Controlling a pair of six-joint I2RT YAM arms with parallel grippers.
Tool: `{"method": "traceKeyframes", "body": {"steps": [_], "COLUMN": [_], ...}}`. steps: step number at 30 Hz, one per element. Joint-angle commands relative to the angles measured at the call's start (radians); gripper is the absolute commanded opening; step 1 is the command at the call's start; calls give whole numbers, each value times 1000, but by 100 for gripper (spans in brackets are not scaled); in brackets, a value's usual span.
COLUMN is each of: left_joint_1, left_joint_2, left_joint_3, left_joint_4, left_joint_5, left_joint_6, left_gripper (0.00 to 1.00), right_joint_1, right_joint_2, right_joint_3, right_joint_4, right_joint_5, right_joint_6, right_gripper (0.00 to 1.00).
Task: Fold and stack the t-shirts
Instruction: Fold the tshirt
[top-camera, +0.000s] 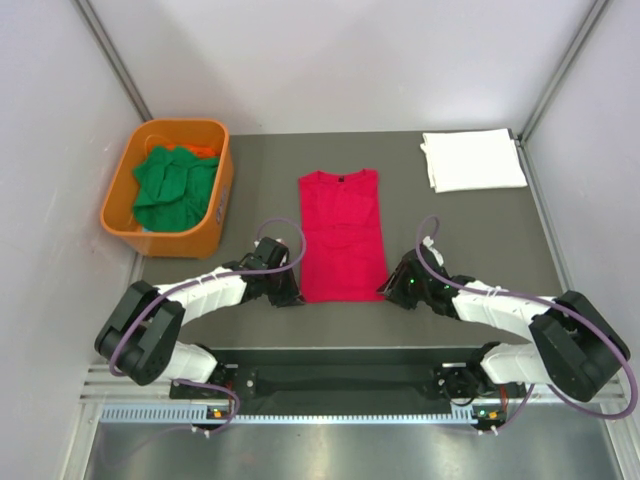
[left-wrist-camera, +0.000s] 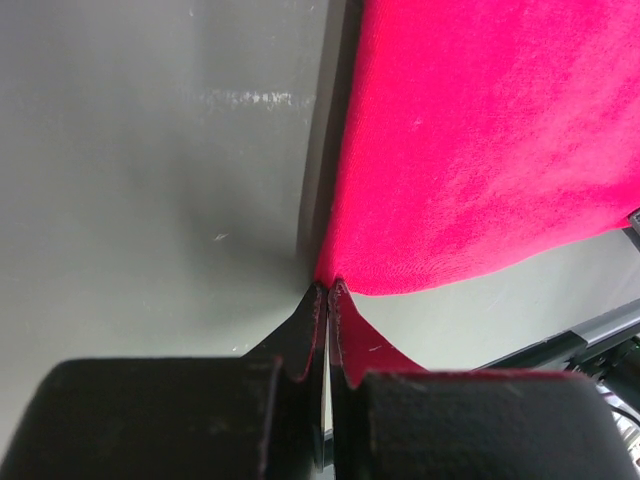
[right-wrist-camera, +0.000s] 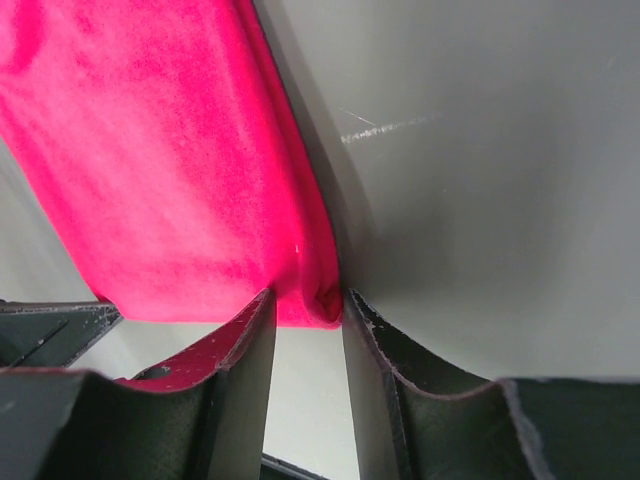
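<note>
From above, green t-shirts (top-camera: 170, 190) are seen heaped in the orange tub (top-camera: 215, 215) at the worktop's (top-camera: 480, 240) far left corner. A folded white t-shirt (top-camera: 472, 160) is laid at the far right corner. The red t-shirt (top-camera: 342, 235) is spread mid-worktop, with the left gripper (top-camera: 290, 297) and right gripper (top-camera: 388, 290) at its near corners.

Only the left wrist view shows the near left corner pinched by closed fingers (left-wrist-camera: 305, 320).

In the right wrist view the near right corner is seen between parted fingers (right-wrist-camera: 250, 350); it is not clamped.

I am holding my right gripper (right-wrist-camera: 307, 297) low over the grey table (right-wrist-camera: 480, 180), jaws parted, and the red t-shirt (right-wrist-camera: 170, 170) is lying with its corner between my fingertips.
</note>
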Motion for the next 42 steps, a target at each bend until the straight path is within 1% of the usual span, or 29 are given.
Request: {"method": "traceKeyframes", "body": {"steps": [1, 6, 10, 13, 17, 19, 23, 28, 42], "left_joint_1": [-5, -5, -7, -9, -7, -9, -10, -13, -21], "left_joint_2": [4, -4, -12, -18, -24, -32, -22, -6, -10], "left_joint_3": [9, 9, -1, -2, 4, -2, 4, 9, -2], "left_joint_4": [-35, -35, -24, -30, -38, -31, -31, -12, -8], "left_joint_5": [-38, -30, -23, -30, -26, -24, -9, -1, -10], "left_joint_6": [26, 29, 27, 35, 41, 38, 49, 54, 41], "left_gripper": [0, 0, 0, 0, 0, 0, 0, 0, 0], "right_joint_1": [23, 21, 15, 15, 15, 14, 6, 4, 4], "right_joint_2": [65, 85, 126, 145, 116, 99, 59, 34, 36], "right_joint_3": [-62, 4, 79, 104, 121, 145, 160, 159, 203], "right_joint_4": [-286, -355, -430, -459, -501, -559, -611, -536, -530], "right_joint_5": [67, 90, 93, 79, 72, 96, 116, 116, 98], "right_joint_6": [-24, -64, -107, -141, -143, -135, -117, -101, -94], "right_gripper": [35, 33, 34, 35, 39, 41, 42, 42, 39]}}
